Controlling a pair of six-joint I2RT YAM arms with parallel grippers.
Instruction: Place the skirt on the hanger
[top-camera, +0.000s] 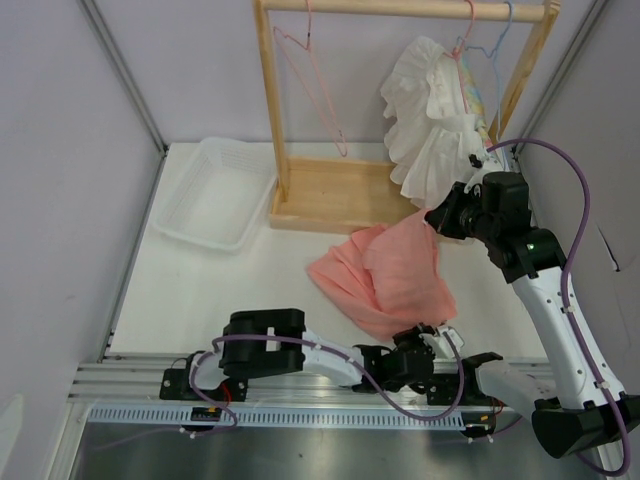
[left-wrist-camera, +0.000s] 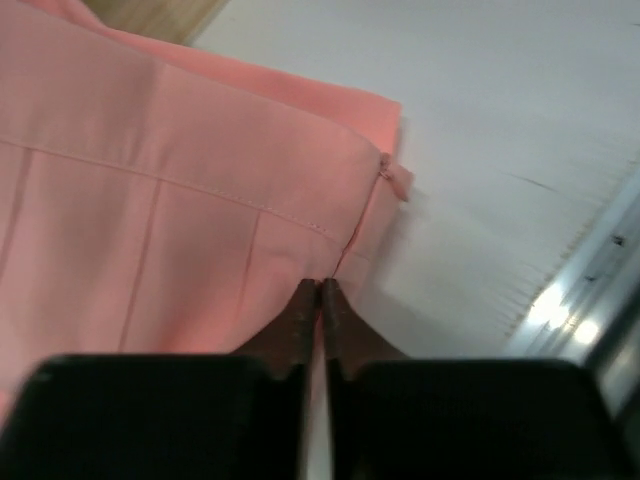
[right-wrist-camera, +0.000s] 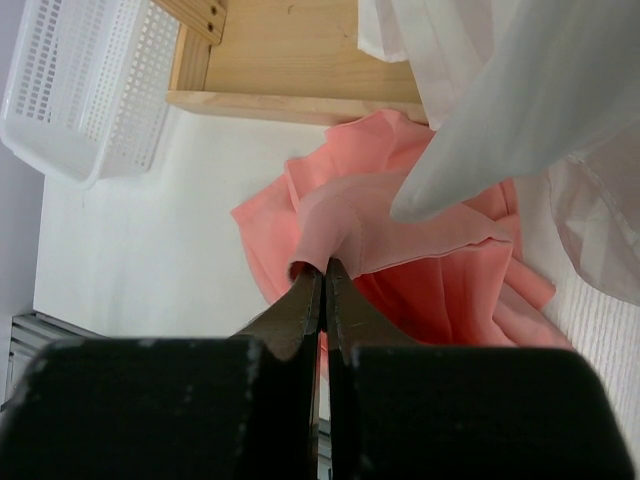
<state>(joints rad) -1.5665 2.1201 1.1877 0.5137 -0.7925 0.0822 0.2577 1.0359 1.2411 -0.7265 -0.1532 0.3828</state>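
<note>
The salmon-pink skirt (top-camera: 385, 275) lies crumpled on the white table in front of the wooden rack. My right gripper (top-camera: 436, 218) is shut on a fold of its far edge and holds that part raised; the pinch shows in the right wrist view (right-wrist-camera: 325, 266), with the skirt (right-wrist-camera: 450, 285) spread below. My left gripper (top-camera: 415, 345) is low at the skirt's near edge, its jaws shut on the waistband seam (left-wrist-camera: 320, 288) of the skirt (left-wrist-camera: 150, 180). The thin pink hanger (top-camera: 315, 85) hangs empty on the left part of the rack's rail.
A wooden rack with a flat base (top-camera: 335, 195) stands at the back. A white ruffled garment (top-camera: 430, 120) and a pastel garment on a blue hanger hang at its right, right beside my right gripper. A white basket (top-camera: 215, 190) sits at the back left.
</note>
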